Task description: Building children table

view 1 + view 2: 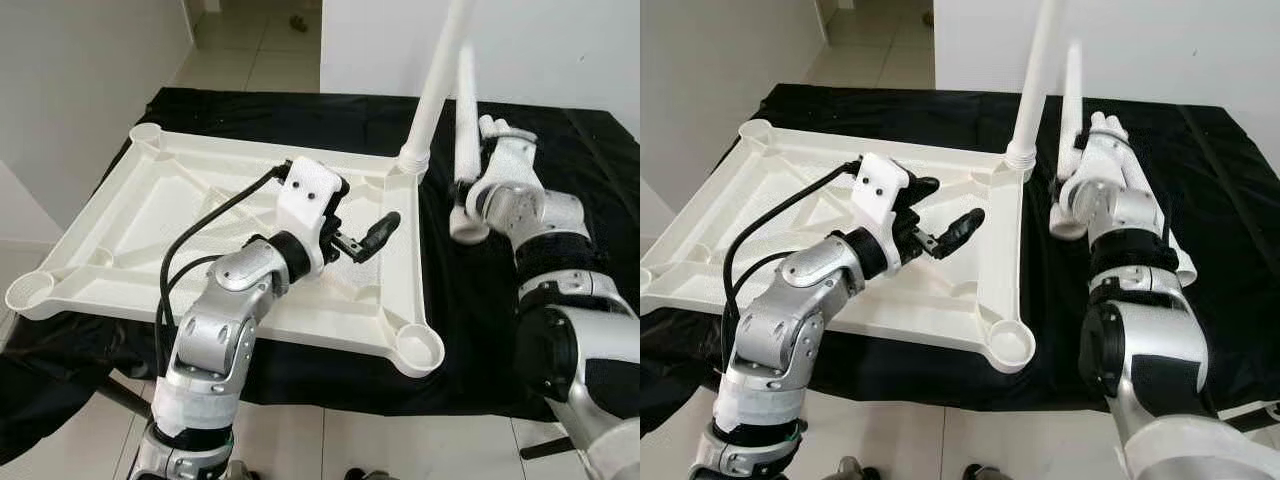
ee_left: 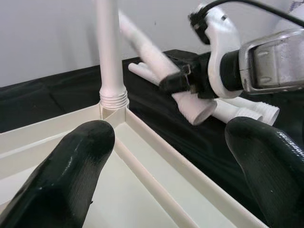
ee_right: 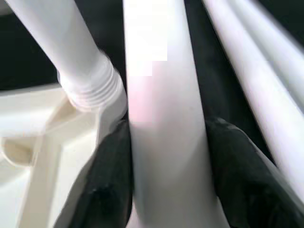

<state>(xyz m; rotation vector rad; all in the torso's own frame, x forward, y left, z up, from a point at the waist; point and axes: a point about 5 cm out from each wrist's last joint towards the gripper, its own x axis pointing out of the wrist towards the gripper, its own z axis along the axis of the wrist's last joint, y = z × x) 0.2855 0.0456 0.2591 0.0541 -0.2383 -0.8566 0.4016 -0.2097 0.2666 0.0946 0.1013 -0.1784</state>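
A white plastic tabletop [image 1: 150, 230] lies upside down on the black cloth. One white leg [image 1: 435, 80] stands screwed into its far right corner socket [image 1: 413, 160]. My left gripper [image 1: 362, 215] hovers open over the underside near the right rim, its fingers [image 2: 71, 166] wide apart and holding nothing. To the right of the tabletop, my right gripper [image 1: 470, 190] is shut on a second white leg [image 1: 466, 120], held at a slant with its lower end [image 1: 467, 225] just above the cloth. In the right wrist view this leg [image 3: 161, 118] sits between both fingers [image 3: 111, 185], close beside the mounted one.
Corner sockets at the near right [image 1: 420, 347], near left [image 1: 30, 292] and far left [image 1: 146, 131] stand open. More white legs [image 1: 1180, 262] lie on the black cloth [image 1: 480, 330] to my right. White walls stand behind, and tiled floor runs along the table's near edge.
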